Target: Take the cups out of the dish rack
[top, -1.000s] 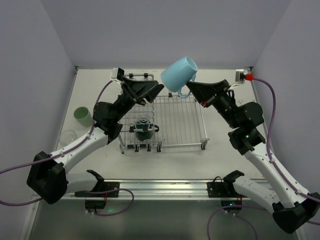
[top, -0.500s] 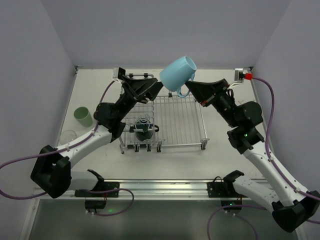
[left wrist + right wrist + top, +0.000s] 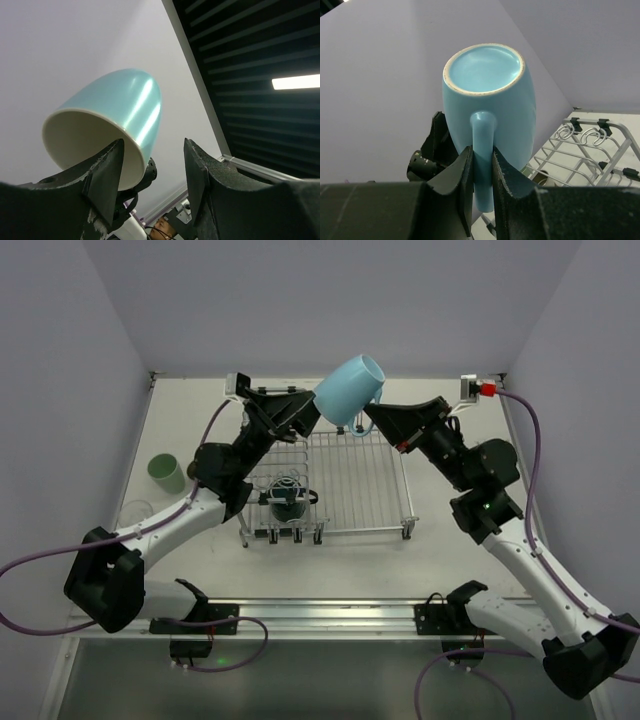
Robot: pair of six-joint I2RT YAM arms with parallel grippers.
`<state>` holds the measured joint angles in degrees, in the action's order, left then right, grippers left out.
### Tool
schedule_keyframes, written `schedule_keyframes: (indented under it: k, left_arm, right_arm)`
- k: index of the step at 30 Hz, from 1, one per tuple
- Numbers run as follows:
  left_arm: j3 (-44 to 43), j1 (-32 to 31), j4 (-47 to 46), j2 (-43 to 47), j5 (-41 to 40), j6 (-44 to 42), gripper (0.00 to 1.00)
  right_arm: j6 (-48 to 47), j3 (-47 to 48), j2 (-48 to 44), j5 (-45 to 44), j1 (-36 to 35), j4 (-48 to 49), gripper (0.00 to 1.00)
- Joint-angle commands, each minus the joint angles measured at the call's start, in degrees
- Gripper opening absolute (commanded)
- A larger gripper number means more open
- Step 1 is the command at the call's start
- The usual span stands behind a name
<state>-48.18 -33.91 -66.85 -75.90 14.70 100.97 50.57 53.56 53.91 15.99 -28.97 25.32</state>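
So the right gripper (image 3: 481,167) is clamped tight on the handle of the light-blue mug (image 3: 492,95), holding it up in the air over the far edge of the dish rack (image 3: 350,480), tipped so its mouth faces the left arm. The left gripper (image 3: 152,150) is spread wide right at the mug's rim, not gripping anything. A dark teal cup (image 3: 288,502) sits in the rack's left end, and the pale green cup (image 3: 166,472) and clear glass (image 3: 135,512) are out on the table (image 3: 180,410) to the left
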Motion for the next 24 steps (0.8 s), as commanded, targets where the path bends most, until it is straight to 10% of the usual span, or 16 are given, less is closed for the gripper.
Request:
schedule_keyframes:
  k: [1,24]
  left_arm:
    - [-2.8,-0.5,-3.1,-0.3,-1.6,0.0,0.55]
    - [-3.0,-0.5,-10.1,-2.9,-2.9,5.9,0.40]
  right_arm:
    - [1.0,4.0,-0.3,0.4,-0.6,9.4,0.00]
    - [2.6,3.7,3.1,1.6,-1.4,14.5,0.00]
